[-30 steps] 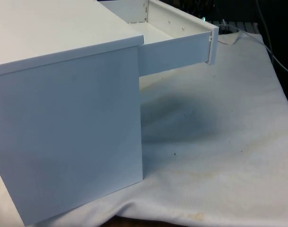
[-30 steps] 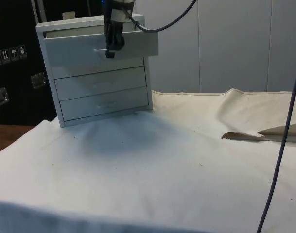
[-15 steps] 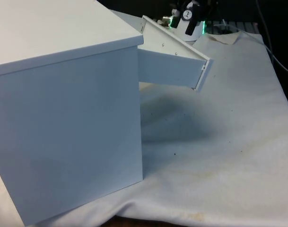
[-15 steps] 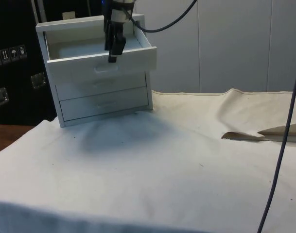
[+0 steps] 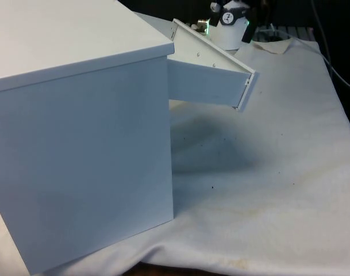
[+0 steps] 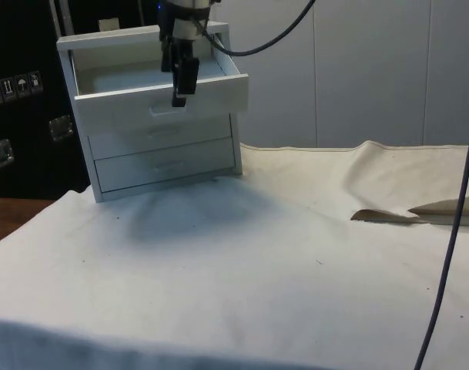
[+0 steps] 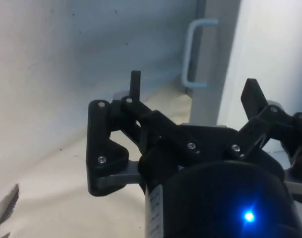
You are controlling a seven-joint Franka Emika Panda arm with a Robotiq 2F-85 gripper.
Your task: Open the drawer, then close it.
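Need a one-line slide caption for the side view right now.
Top drawer of the white chest of drawers pulled out and tilted down, open hand hanging just above its front, lower two drawers shut.

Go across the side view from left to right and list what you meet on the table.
Chest of drawers with its top drawer pulled out and sagging, the gripper above the drawer's front → bare white cloth → folded-back cloth edge.
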